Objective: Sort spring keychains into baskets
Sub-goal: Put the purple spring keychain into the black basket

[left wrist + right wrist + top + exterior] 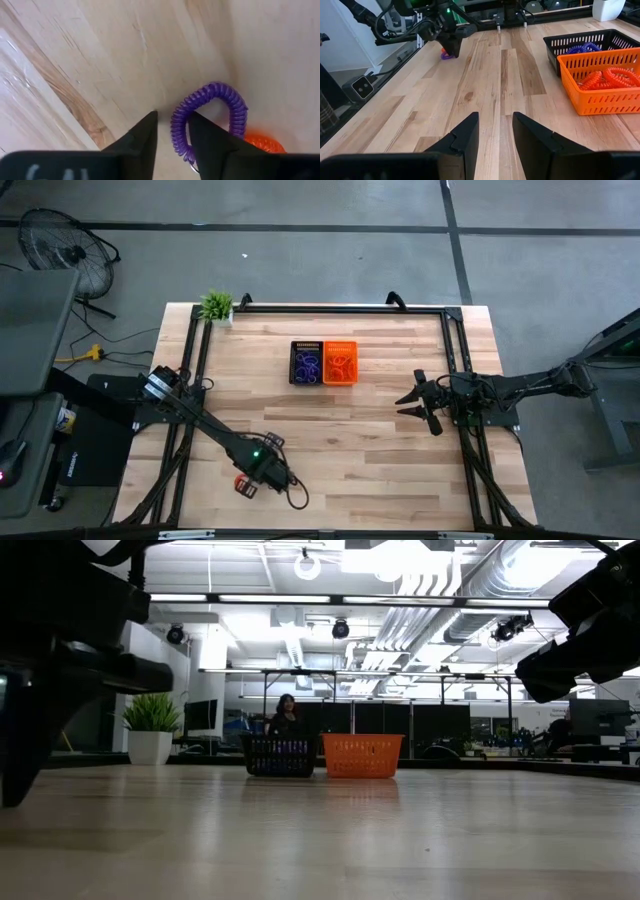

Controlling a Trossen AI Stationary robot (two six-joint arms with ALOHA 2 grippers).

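A purple spring keychain [220, 102] lies flat on the wood near the table's near left edge, with an orange-red one [265, 142] beside it. My left gripper [173, 114] points down over them, open, its fingers on either side of one side of the purple loop. At the table's far middle stand the black basket [307, 363], holding purple keychains [582, 48], and the orange basket [339, 363], holding orange-red ones [615, 77]. My right gripper [495, 125] waits open at the table's right side, with nothing between its fingers. My left gripper comes from above, pointing down, with one side of the purple loop [178, 132] between its fingers. One finger [202, 137] stands right against the coil and the other [146, 135] a little apart from it. Whether a finger touches the coil I cannot tell.
A small potted plant [216, 306] stands at the far left corner. Black frame rails [340, 310] run along the table's far edge and both sides. Bare wood [340, 430] lies between the left gripper and the baskets. A person [285, 712] sits far off in the room.
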